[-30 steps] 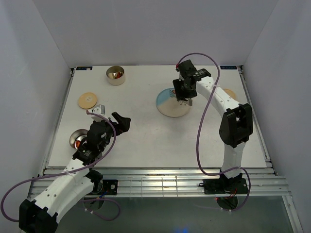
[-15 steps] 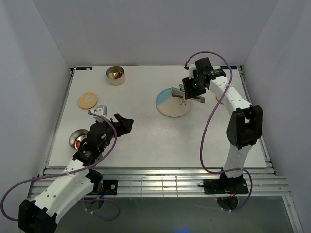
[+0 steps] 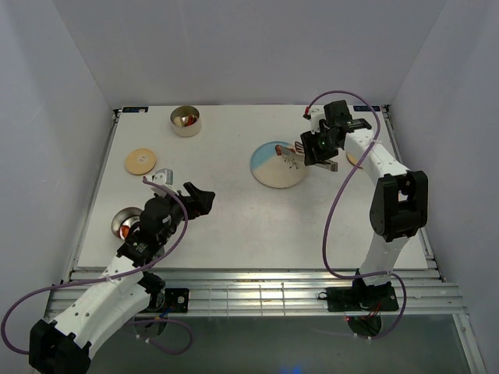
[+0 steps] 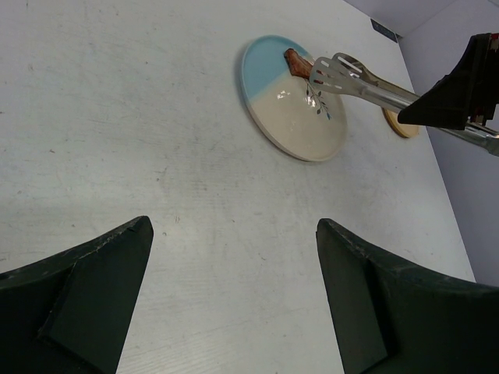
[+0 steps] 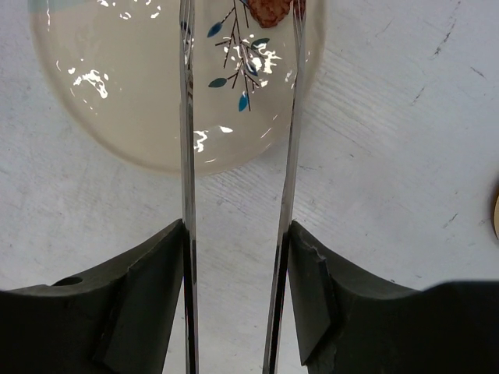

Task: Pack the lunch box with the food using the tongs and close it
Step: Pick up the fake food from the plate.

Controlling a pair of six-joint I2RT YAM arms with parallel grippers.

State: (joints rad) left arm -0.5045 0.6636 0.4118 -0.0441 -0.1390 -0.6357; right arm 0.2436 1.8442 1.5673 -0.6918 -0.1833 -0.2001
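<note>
My right gripper [image 3: 321,148] [image 5: 235,234] is shut on the tongs [image 5: 187,156] [image 4: 366,79], one finger pressing each thin arm. The tongs reach left over the cream-and-blue plate [image 3: 273,170] [image 4: 300,117] [image 5: 140,117]. A brown piece of food [image 4: 295,62] [image 5: 269,9] lies on the plate at the tongs' tips; whether it is pinched does not show. One lunch box tin [image 3: 185,121] stands at the back left. Another tin [image 3: 123,222] sits half hidden by my left arm. My left gripper [image 3: 201,195] [image 4: 234,226] hangs open over bare table, holding nothing.
One wooden lid [image 3: 140,161] lies on the left side of the table. A second lid [image 3: 357,154] [image 4: 401,125] lies right of the plate, partly behind my right arm. A small grey camera [image 3: 161,175] sits on my left arm. White walls close in three sides.
My right arm has shifted slightly right with the tongs, from over the plate's right part to its right edge. The left arm has barely moved.
</note>
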